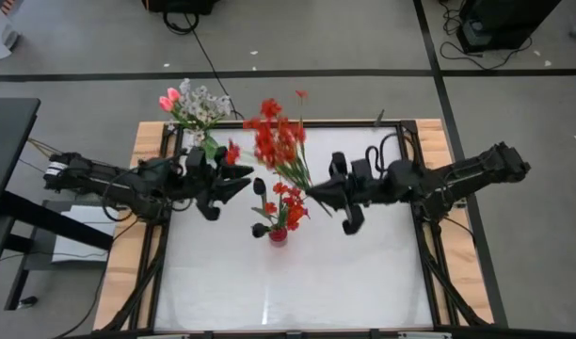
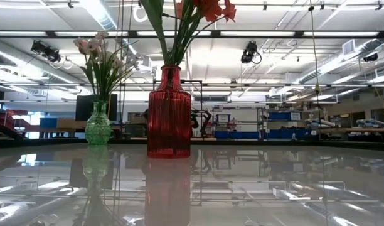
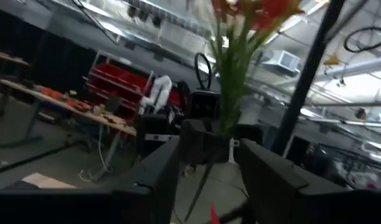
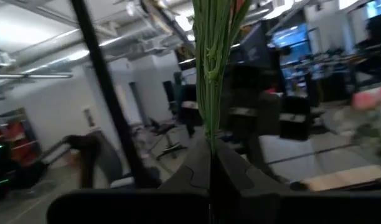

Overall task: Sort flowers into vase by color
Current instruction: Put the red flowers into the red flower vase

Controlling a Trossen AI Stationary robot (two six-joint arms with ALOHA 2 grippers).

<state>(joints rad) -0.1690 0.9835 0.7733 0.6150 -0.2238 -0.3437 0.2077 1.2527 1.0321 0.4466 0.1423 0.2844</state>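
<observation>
Red vase [image 2: 169,113] holds red flowers [image 1: 286,205]; green vase [image 2: 98,124] pink-and-white ones.

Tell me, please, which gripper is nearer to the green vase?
Left. The left gripper sits just in front of the green vase at the table's far left corner; the right gripper, shut on red flowers, is farther across.

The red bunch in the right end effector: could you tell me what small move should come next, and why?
Probably pass the red bunch to the left gripper. The right end effector grips its stems above the table, and the left gripper is open close by.
</observation>
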